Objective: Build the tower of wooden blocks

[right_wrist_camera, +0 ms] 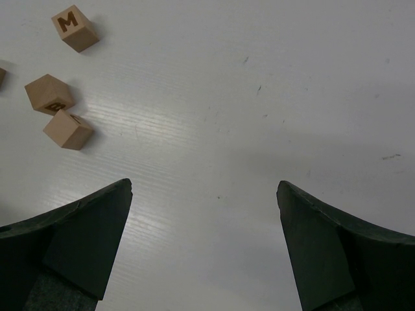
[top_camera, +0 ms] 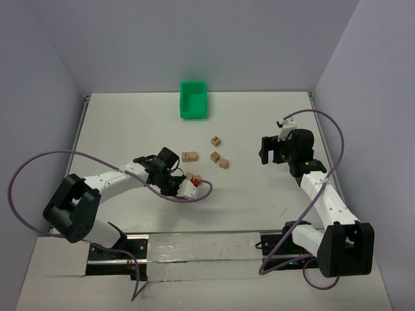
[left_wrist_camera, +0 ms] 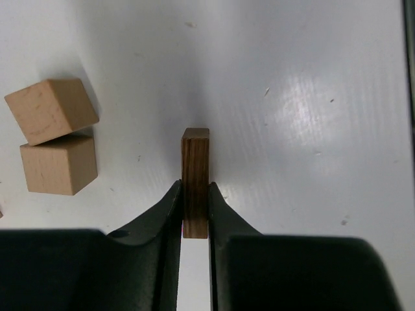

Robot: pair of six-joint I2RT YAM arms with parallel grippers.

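Far centre, bin; blocks before it; one block in left pincer.

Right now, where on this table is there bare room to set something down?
Bare table lies between the green bin and the right gripper, which hangs open, and on toward the near edge. It is crowded mid-table, where loose blocks sit beside the left gripper, shut on one block.
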